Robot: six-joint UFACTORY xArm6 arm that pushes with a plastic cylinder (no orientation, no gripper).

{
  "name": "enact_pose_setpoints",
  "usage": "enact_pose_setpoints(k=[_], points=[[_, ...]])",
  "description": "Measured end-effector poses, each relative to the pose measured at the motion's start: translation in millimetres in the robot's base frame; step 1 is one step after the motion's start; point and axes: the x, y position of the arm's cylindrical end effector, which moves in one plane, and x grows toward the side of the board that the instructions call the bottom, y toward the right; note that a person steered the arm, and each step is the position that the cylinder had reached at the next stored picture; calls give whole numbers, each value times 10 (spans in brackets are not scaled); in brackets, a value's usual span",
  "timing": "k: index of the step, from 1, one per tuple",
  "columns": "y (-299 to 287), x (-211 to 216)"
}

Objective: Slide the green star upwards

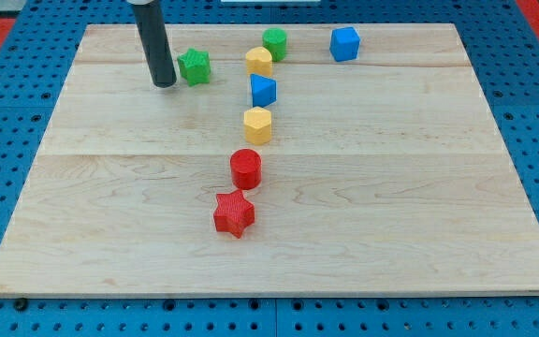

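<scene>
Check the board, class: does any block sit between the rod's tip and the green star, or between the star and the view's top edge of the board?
Nothing visible does. My tip sits just to the view's left of the green star, with no block between them. Above the star lies only bare wooden board; the yellow block and green cylinder sit off to the view's right.

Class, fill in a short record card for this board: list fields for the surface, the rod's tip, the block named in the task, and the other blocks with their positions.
surface: wooden board on a blue pegboard
my tip: just to the view's left of the green star, very close; contact cannot be told
green star: near the view's top, left of centre
green cylinder: touching the upper yellow block
blue cube: top right, alone
centre column, downward: blue block, lower yellow block, red cylinder, red star
</scene>
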Motion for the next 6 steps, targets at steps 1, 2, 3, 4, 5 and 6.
enact_pose_setpoints(k=[1,2,3,4,5,6], points=[[-110,-130],[-155,-315],[-346,216],[-22,632],[437,506],[406,-74]])
